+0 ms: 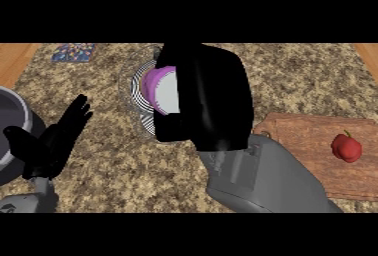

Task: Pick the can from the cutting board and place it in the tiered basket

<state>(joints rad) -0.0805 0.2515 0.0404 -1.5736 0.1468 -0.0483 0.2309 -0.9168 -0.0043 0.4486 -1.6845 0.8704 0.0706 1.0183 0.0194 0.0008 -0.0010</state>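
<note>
My right hand [210,95] fills the middle of the head view, raised close under the camera, with its fingers curled round a can [161,90] that shows a purple and white end at the hand's left side. The hand and can hang over the tiered basket [140,107], a wire frame with a black-and-white striped inside, mostly hidden behind the hand. The wooden cutting board [310,145] lies at the right. My left hand [55,137] rests open at the lower left, fingers pointing up.
A red pepper [347,147] lies on the cutting board's right part. A grey round pot [11,125] sits at the left edge. A small colourful pad [74,51] lies at the back left. Wooden counter edges show at both upper corners.
</note>
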